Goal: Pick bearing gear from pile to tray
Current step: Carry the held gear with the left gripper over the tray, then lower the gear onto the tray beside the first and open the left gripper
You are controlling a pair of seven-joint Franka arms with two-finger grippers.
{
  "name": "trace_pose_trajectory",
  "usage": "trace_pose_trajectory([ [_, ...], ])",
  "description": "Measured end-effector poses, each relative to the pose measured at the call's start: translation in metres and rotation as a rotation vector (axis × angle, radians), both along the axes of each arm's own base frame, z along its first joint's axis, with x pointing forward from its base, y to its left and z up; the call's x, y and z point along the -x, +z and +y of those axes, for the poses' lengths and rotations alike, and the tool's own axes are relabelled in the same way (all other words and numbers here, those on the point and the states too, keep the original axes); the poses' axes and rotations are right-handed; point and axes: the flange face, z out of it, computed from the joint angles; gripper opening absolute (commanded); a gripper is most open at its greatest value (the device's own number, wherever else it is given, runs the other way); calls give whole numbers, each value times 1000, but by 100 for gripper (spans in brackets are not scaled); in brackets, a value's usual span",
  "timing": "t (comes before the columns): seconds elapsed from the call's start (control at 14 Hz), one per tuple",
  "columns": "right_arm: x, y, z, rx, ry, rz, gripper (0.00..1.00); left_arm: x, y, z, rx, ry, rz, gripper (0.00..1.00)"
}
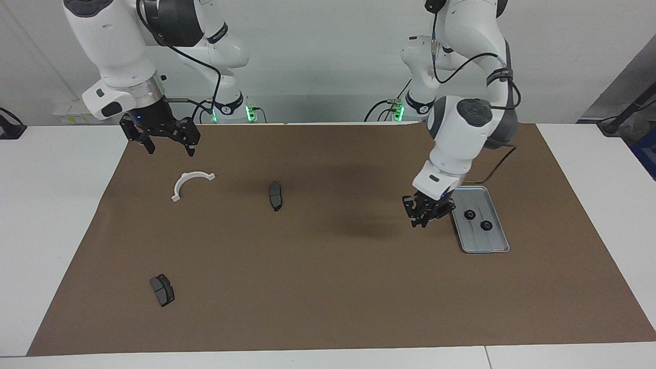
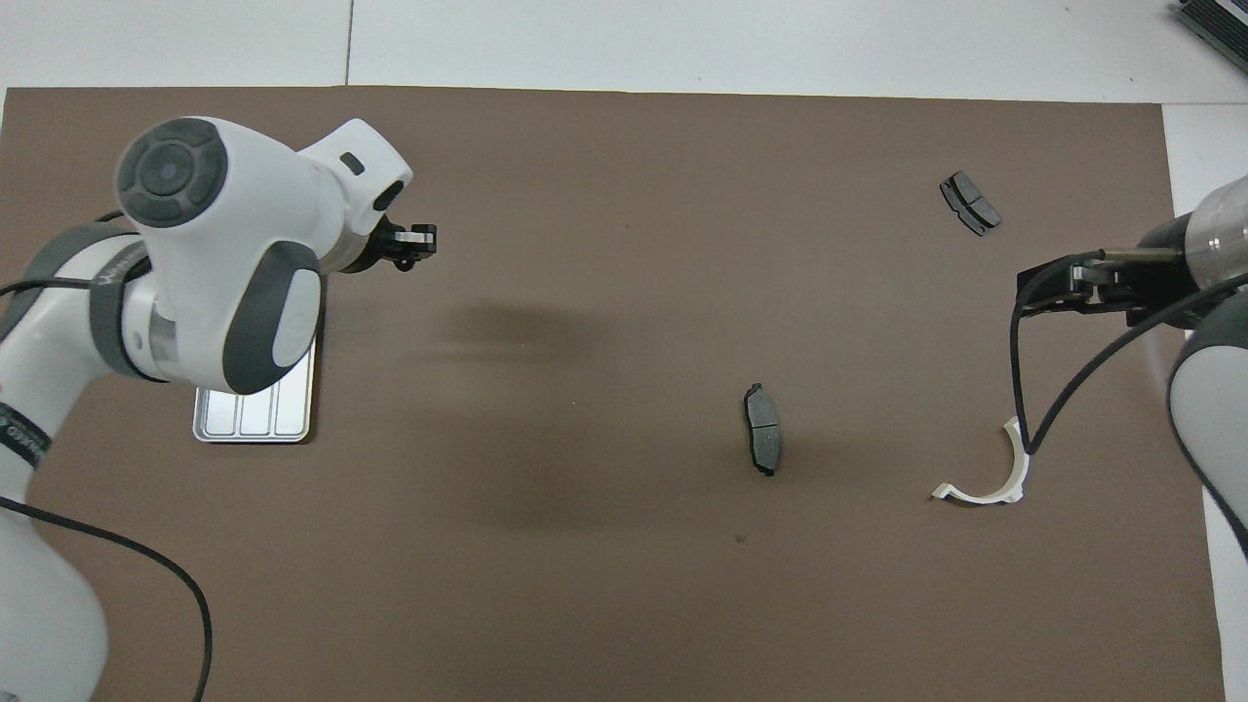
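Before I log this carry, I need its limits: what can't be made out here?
- Overhead view: most of the tray, and the two gears in it, hidden under the left arm.
- Either view: whether the shut left gripper holds a gear; too small to tell.
- Overhead view: right gripper partly hidden by its cable.

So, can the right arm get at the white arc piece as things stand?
Probably yes: the right claw hangs open high above and a little to one side of the white arc piece, nothing lies between them, and the nearest brake pad sits well aside.

Tray [image 1: 494, 246]: we find it at the left arm's end.
Gears [image 1: 468, 214]: two in the tray.
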Motion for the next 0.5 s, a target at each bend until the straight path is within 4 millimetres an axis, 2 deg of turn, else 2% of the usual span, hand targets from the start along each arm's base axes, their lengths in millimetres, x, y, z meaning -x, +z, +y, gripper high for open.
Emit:
trace_pose_trajectory([
  [0.14,0,-1,0,1,-3,2,100,-6,-17,76,-34,-55,22,0],
  [0.21,0,-2,0,1,-3,4,100,-4,-30,120,-52,-104,40,0],
  [0.36,0,-3,0,1,-3,6,100,10,-51,192,-74,-187,62,0],
  [0.43,0,-3,1,1,-2,6,100,20,-60,217,-82,-219,64,0],
  [0.5,0,-3,1,1,-1,6,100,33,-70,233,-89,-244,64,0],
])
